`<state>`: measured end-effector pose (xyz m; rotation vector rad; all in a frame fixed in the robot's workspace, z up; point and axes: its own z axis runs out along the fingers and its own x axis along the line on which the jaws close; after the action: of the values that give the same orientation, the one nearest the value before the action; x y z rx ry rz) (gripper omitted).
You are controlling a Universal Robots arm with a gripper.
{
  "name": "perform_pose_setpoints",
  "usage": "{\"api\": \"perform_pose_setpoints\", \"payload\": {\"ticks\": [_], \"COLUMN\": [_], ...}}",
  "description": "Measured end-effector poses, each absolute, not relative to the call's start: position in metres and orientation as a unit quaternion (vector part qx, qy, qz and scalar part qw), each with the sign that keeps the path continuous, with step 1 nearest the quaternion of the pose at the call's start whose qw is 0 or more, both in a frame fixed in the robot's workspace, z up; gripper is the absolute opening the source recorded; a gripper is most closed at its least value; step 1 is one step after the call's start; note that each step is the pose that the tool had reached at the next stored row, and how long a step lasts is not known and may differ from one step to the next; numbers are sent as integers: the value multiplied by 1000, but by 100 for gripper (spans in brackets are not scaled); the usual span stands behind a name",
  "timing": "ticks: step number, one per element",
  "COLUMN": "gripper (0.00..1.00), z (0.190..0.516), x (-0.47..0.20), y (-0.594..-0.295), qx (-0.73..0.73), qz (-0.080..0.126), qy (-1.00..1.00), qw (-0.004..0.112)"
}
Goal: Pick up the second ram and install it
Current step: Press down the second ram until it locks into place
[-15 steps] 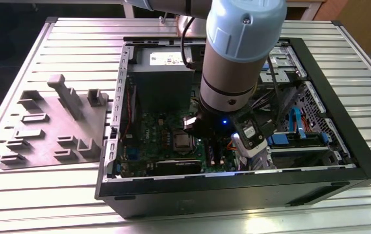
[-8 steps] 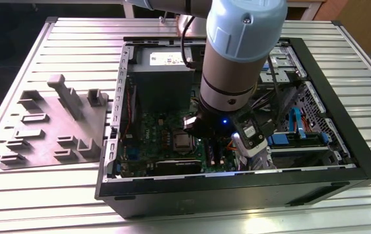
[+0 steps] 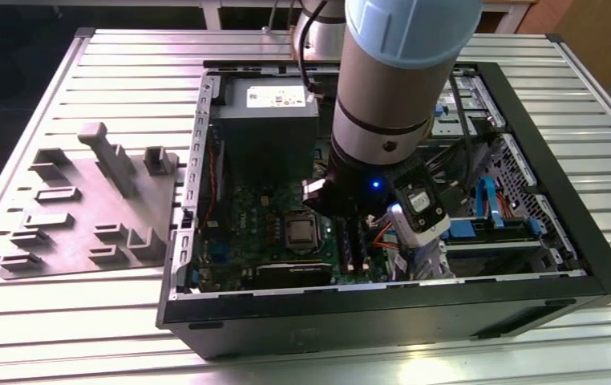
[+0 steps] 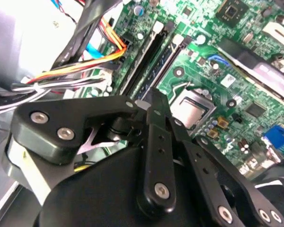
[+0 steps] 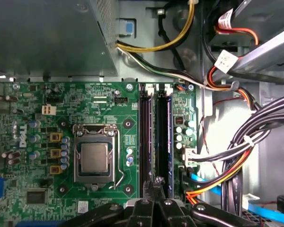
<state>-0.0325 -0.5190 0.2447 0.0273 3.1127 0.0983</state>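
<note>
— Looking for the second ram (image 5: 168, 142): where is it?
— Probably the blue-edged stick standing in a memory slot (image 5: 146, 142) on the motherboard (image 5: 47, 137). The gripper (image 5: 157, 185) is just over it, fingers pressed together and nothing seen between.
— Risk?
— An off-centre push could leave it tilted, with one end unlatched. The cable bundle (image 5: 255, 142) lies near.
— Surroundings?
— An open computer case (image 3: 391, 309) on a slatted metal table (image 3: 123, 64), with a grey fixture plate (image 3: 81, 208) beside it.
</note>
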Motion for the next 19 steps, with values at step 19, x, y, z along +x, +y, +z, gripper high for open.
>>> {"api": "perform_pose_setpoints", "payload": {"ticks": [19], "gripper": [10], "z": [251], "x": [-32], "y": [-498], "qx": [9], "qz": [32], "qy": [999], "qw": [14]}}
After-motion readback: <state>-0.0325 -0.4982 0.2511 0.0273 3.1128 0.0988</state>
